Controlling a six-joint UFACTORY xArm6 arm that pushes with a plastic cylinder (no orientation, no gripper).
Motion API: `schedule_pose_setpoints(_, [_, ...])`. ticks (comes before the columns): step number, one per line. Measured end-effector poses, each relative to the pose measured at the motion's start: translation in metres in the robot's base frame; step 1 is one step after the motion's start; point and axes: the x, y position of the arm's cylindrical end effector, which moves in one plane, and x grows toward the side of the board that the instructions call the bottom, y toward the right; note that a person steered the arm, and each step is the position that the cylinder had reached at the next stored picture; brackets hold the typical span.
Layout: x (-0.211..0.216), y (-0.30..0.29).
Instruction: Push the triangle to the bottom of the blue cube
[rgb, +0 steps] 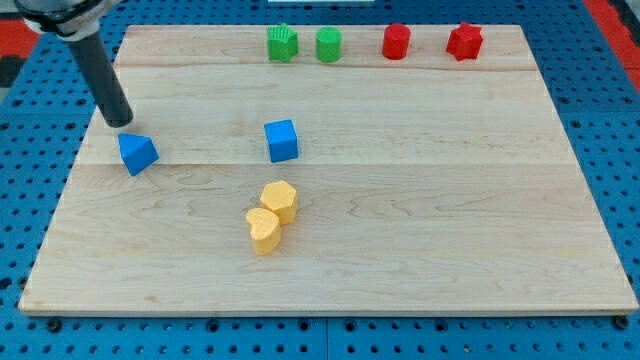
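Blue triangular block beside the rod's end

The small blue triangle block (137, 153) lay at five o'clock from my tip (120, 122), which gripped nothing; the blue cube (282, 140) sat well apart at three o'clock.

A pale wooden board (400, 240) is lying on a blue perforated surface (620, 150). Resting directly on the board: a blue triangle (137, 153) near the view's left edge, and a blue cube (282, 141) well apart to its right. Two yellow blocks (272, 216) are sitting touching each other below the cube. Along the view's top edge, two green blocks (305, 44) are standing just beside each other, with two red blocks (431, 41) further to the view's right. My tip (120, 122) is meeting the board just above-left of the triangle.
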Motion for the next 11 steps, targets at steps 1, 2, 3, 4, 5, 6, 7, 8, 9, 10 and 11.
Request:
schedule_pose_setpoints(1, [0.029,-0.019])
schedule_pose_setpoints(2, [0.049,0.011])
schedule_pose_setpoints(3, [0.057,0.059])
schedule_pose_setpoints(4, [0.061,0.105])
schedule_pose_setpoints(5, [0.067,0.146])
schedule_pose_setpoints(6, [0.078,0.177])
schedule_pose_setpoints(7, [0.089,0.189])
schedule_pose_setpoints(8, [0.085,0.189])
schedule_pose_setpoints(9, [0.063,0.189])
schedule_pose_setpoints(10, [0.034,0.186])
schedule_pose_setpoints(11, [0.011,0.172])
